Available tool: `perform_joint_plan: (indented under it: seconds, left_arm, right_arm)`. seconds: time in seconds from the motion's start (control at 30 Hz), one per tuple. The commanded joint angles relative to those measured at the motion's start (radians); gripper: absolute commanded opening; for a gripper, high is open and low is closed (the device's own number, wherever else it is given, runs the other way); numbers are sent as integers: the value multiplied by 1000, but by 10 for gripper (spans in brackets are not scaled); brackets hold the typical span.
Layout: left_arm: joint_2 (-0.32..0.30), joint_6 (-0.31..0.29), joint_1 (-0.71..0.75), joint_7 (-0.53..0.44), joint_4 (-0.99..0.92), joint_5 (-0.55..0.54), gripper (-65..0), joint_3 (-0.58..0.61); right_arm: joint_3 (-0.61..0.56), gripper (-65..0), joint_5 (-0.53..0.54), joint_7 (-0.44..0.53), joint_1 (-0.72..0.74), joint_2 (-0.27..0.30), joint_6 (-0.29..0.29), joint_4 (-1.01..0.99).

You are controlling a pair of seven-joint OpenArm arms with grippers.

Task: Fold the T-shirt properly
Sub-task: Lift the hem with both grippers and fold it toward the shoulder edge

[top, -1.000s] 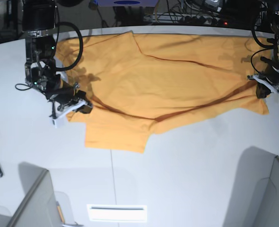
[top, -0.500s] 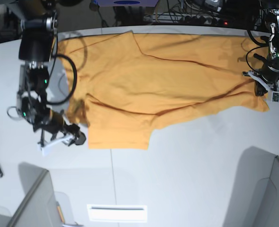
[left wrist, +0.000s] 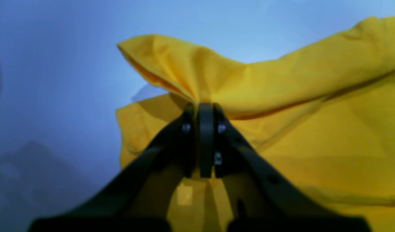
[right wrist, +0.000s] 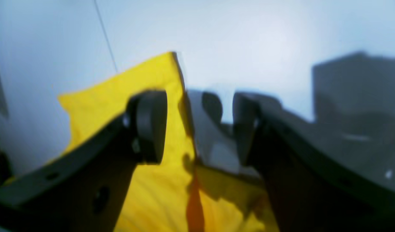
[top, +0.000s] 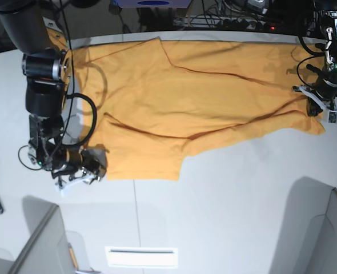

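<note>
Left claw, left wrist view: the left claw (left wrist: 205, 111) has its jaws pressed together on a pinched ridge of the T-shirt (left wrist: 281, 96); the cloth rises from the grip in a raised fold that runs off to the right.
T-shirt, left wrist view: orange-yellow cloth fills the right half, with a second layer lying lower beneath the lifted fold; the pale counter (left wrist: 71, 64) shows behind and to the left.
Right claw, right wrist view: the right claw (right wrist: 200, 125) stands wide, its two dark fingers well apart with nothing between them.
T-shirt, right wrist view: a pointed corner of the T-shirt (right wrist: 145, 199) lies under and beside the left-hand finger; the gap between the fingers sits over the cloth's edge, with bare counter on its right side. The picture is blurred, so whether the finger touches the cloth cannot be told.
Left claw, base view: the left claw (top: 321, 108) is at the right end of the T-shirt (top: 185, 97), clamped on the cloth near its right-hand edge.
Right claw, base view: the right claw (top: 77, 176) is low at the left, just beside the shirt's lower left corner, over the cloth's edge.
T-shirt, base view: spread broadly across the far part of the counter, with a long crease running diagonally from left to right and a squared flap reaching nearest the camera at lower left.
</note>
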Motion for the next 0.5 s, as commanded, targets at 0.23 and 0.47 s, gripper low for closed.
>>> perform_joint_plan:
  seconds: [0.23,0.47]
  left_arm:
    - [-22,3,-4,-18,16,-2,-650,-11]
    - [-24,3,-4,-18,16,-2,-650,-11]
  right_arm:
    - [-219,-336,-12,4,19,-29,-8,-7]
    - [-227,-338,-15,27,17,-40,-8,-7]
